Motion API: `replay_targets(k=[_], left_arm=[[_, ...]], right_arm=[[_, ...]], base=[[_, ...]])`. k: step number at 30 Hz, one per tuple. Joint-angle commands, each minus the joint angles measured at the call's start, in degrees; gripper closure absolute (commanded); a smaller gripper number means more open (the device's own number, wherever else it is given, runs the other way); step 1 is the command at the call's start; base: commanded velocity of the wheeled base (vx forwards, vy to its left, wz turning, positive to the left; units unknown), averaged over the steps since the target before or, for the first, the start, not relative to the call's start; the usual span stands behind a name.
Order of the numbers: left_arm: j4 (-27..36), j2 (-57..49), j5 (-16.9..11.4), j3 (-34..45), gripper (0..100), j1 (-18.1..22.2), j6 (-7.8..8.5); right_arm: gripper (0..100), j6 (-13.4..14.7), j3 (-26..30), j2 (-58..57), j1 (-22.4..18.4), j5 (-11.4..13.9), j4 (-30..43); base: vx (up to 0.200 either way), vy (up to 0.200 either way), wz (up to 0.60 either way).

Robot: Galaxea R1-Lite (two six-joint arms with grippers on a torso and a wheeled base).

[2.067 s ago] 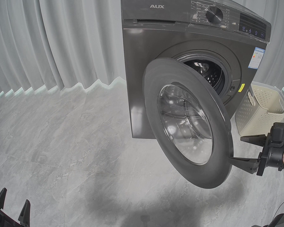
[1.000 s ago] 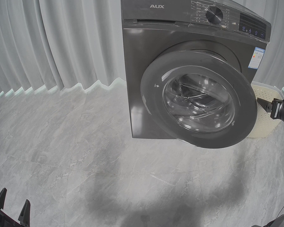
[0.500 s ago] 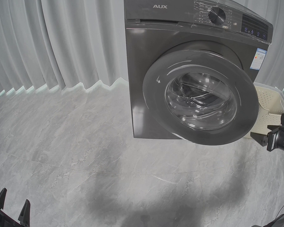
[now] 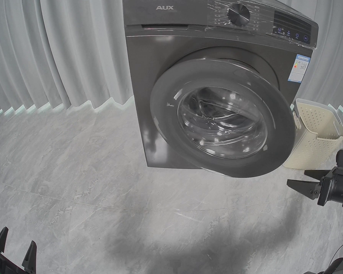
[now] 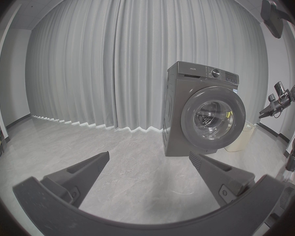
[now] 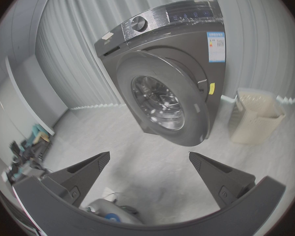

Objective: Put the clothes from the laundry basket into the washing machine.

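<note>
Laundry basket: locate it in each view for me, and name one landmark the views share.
Head view: the laundry basket stands on the floor at the right, beside the washing machine, just past its round door.
Left wrist view: the laundry basket peeks out from behind the door's rim.
Right wrist view: the laundry basket stands beside the machine, clear of the door.
Shared landmark: the round door's glass window.

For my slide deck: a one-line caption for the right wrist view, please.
Open right pincer faces the washing machine, door ajar, cream laundry basket beside it.
</note>
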Motion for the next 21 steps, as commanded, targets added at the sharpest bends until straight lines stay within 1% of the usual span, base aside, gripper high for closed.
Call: replay_targets(k=[1, 3, 7, 9, 12, 13, 14, 18, 21], left_arm=[[0.0, -0.9, 0.1, 0.8, 0, 0.0, 0.14], [0.0, -0.9, 0.1, 0.8, 0, 0.0, 0.14], [0.0, -0.9, 0.0, 0.8, 0, 0.0, 0.14], [0.0, -0.9, 0.0, 0.8, 0, 0.0, 0.22], [0.0, -0.9, 0.0, 0.8, 0, 0.0, 0.22], [0.0, -0.9, 0.0, 0.8, 0, 0.0, 0.22], [0.0, -0.9, 0.0, 0.8, 0, 0.0, 0.22], [0.0, -0.9, 0.1, 0.9, 0, 0.0, 0.14], [0.0, -0.9, 0.0, 0.9, 0, 0.0, 0.14]], right_arm=[[0, 5.4, 1.4, -0.2, 8.5, 0.8, -0.7], [0, 5.8, 2.3, 0.6, 10.4, 0.8, -2.3], [0, 6.1, 3.5, 3.5, 11.4, 0.7, -7.3], [0, 6.1, 4.2, 6.3, 11.6, 0.6, -11.5], [0, 6.3, 4.2, 9.2, 12.7, 0.4, -15.4], [0, 6.4, 4.2, 9.3, 12.7, 0.4, -15.6], [0, 7.0, 4.2, 10.4, 13.4, 0.4, -17.2], [0, 8.8, 3.7, 11.2, 15.7, 0.2, -18.6], [0, 9.0, 3.5, 12.7, 15.9, 0.2, -18.8]], base=[[0.000, -0.200, 0.00], [0.000, -0.200, 0.00], [0.000, 0.000, 0.00], [0.000, 0.000, 0.00], [0.000, 0.000, 0.00], [0.000, 0.000, 0.00], [0.000, 0.000, 0.00], [0.000, 0.000, 0.00], [0.000, 0.000, 0.00]])
